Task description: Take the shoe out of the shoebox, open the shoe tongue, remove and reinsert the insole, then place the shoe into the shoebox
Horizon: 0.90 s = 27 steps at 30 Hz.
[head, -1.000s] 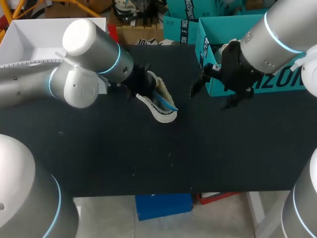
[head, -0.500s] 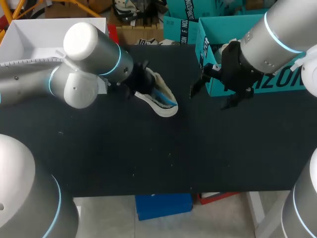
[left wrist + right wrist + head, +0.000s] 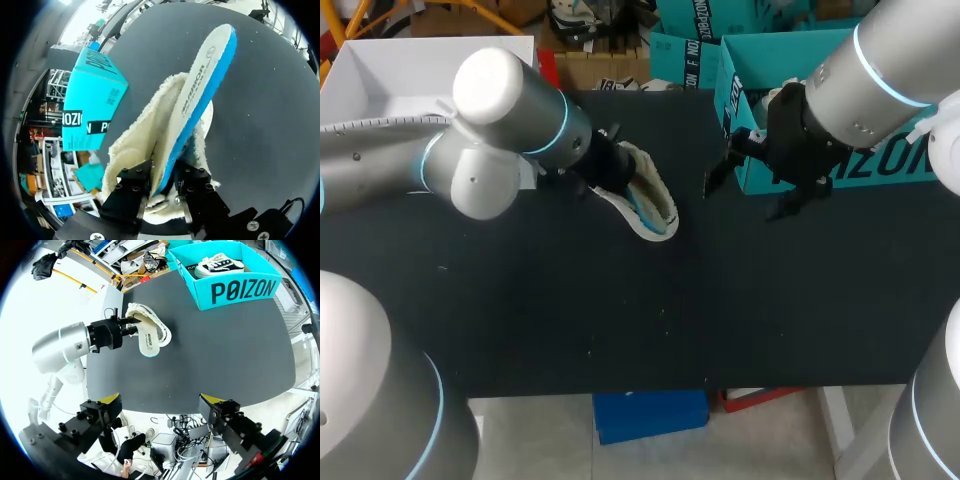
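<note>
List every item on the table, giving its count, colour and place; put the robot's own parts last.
table: one, black, under everything.
shoebox: one, teal, at the table's far right corner.
sneaker: one, black and white, inside the shoebox.
shoe: one, cream and fleecy, at the left tool, mid-table.
insole: one, white over blue, sticking out of the shoe.
left tool: one, black, shut on the insole.
right tool: one, black with yellow tips, open and holding nothing, near the shoebox.
</note>
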Tool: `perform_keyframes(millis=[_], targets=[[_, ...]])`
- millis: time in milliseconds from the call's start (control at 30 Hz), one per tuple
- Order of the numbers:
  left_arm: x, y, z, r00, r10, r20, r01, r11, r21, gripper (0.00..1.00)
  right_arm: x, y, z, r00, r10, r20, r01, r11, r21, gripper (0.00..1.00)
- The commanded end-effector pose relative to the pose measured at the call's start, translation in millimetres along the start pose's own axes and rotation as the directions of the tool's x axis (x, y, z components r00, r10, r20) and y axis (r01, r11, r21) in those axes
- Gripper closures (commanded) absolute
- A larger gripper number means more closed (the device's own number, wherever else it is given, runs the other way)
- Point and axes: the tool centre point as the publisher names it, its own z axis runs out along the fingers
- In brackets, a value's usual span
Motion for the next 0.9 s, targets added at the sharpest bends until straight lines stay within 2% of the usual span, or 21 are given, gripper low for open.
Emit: perform_keyframes(millis=[33,100,233,267,400,500,600,633,667,700,900], targets=[[0.8,-6.8,-2.4,1.000,-0.002,0.014,0.002,0.998,0.055,0.06,0.8,0.0,0.7,1.000,0.001,0.002,-0.001,1.000,0.000,0.00],[1.0,-12.2,-3.3,1.000,-0.014,0.012,0.013,0.996,0.084,0.10,0.8,0.0,0.7,1.000,0.001,0.002,-0.001,1.000,0.000,0.00],[2.9,-25.9,-6.8,1.000,-0.030,-0.002,0.030,0.988,0.149,0.44,0.8,0.0,0.7,1.000,0.001,0.002,-0.001,1.000,0.000,0.00],[3.8,-28.4,-7.5,0.999,-0.033,-0.008,0.034,0.986,0.160,0.49,0.8,0.0,0.7,1.000,0.001,0.002,-0.001,1.000,0.000,0.00],[6.7,-35.8,-8.0,0.999,-0.040,-0.031,0.045,0.978,0.202,0.56,0.8,0.0,0.7,1.000,0.001,0.002,-0.001,1.000,0.000,0.00],[9.9,-39.5,-6.8,0.998,-0.044,-0.050,0.054,0.974,0.220,0.67,0.8,0.0,0.7,1.000,0.001,0.002,-0.001,1.000,0.000,0.00],[11.9,-41.3,-4.8,0.997,-0.043,-0.067,0.058,0.970,0.235,0.73,0.8,0.0,0.7,1.000,0.001,0.002,-0.001,1.000,0.000,0.00],[12.7,-42.1,-4.1,0.997,-0.041,-0.073,0.057,0.969,0.240,0.81,0.8,0.0,0.7,1.000,0.001,0.002,-0.001,1.000,0.000,0.00],[13.4,-42.6,-3.6,0.996,-0.039,-0.078,0.057,0.968,0.244,0.97,0.8,0.0,0.7,1.000,0.001,0.002,-0.001,1.000,0.000,0.00],[14.0,-43.1,-3.2,0.996,-0.037,-0.083,0.056,0.967,0.247,1.00,0.8,0.0,0.7,1.000,0.001,0.002,-0.001,1.000,0.000,0.00],[13.2,-42.7,-3.3,0.997,-0.025,-0.079,0.043,0.970,0.237,1.00,0.8,0.0,0.7,1.000,0.001,0.002,-0.001,1.000,0.000,0.00]])
